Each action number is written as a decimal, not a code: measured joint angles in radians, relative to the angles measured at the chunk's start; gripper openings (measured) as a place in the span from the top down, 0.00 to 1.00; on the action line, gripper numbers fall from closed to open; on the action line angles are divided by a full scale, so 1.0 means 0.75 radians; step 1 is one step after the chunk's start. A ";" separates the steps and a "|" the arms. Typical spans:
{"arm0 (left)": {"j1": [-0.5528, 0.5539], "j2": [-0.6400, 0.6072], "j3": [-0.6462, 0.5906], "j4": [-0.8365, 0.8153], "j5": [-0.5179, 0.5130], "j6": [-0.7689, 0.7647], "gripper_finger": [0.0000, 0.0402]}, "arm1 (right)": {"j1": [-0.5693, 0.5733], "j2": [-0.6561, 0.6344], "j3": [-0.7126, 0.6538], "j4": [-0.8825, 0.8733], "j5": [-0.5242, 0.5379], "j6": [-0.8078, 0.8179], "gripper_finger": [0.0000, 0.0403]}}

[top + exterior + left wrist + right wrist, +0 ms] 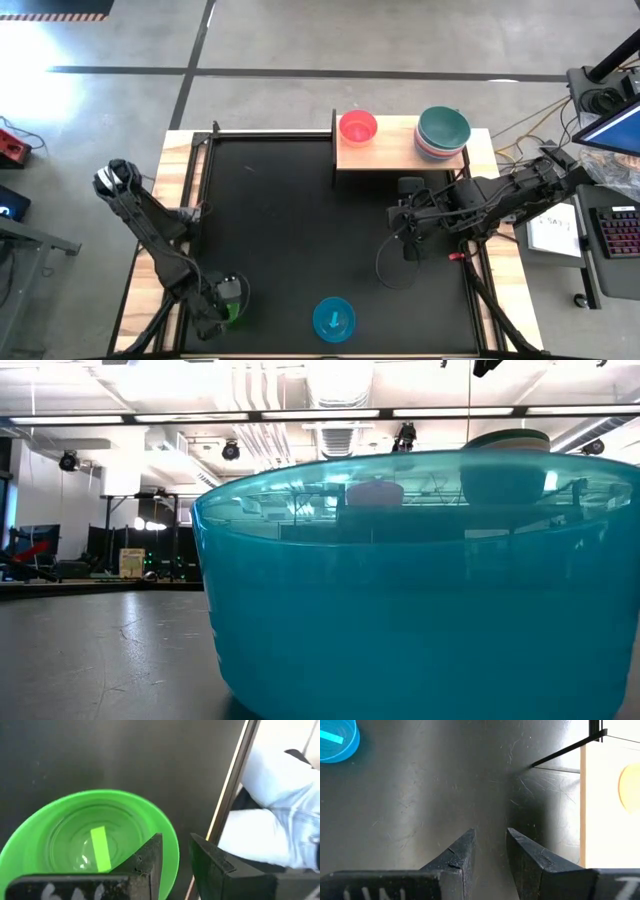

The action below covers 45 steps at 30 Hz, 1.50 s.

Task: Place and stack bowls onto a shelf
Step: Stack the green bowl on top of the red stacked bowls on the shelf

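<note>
Bowls are what this job is about. A red bowl [358, 127] sits on the wood shelf [395, 152], and next to it stands a stack of bowls [442, 133] with a teal one on top. Two bowls wait down on the black tabletop [300, 230]: a green bowl [95, 845] at the near left corner and a blue bowl [333, 319] near the front edge, well apart from the shelf. The left gripper [172, 862] is at the green bowl, with one finger inside the rim and one outside, and a small gap between them, so it looks ready to pinch the wall but is not clamped yet. The right gripper [490, 851] hangs over bare tabletop near the shelf, with its fingers close together and nothing in them. These bowls look light, thin and stiff, and smooth enough to slip. The rim seems the best place to pinch. A soft, steady squeeze should do, since a light bowl may tip or slide.
</note>
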 joint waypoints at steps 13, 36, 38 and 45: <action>-0.009 0.179 0.080 -0.029 -0.056 -0.002 0.81 | 0.000 0.000 0.000 0.001 0.000 0.000 0.76; -0.009 0.278 0.075 -0.098 -0.047 0.067 0.96 | 0.000 0.000 0.000 0.001 0.000 0.001 0.76; -0.009 0.277 0.076 -0.102 -0.045 0.097 0.98 | 0.000 0.000 0.000 0.001 0.000 0.000 0.76; 0.016 0.274 0.100 -0.174 -0.040 0.271 1.00 | 0.000 0.000 0.000 0.001 0.000 0.000 0.76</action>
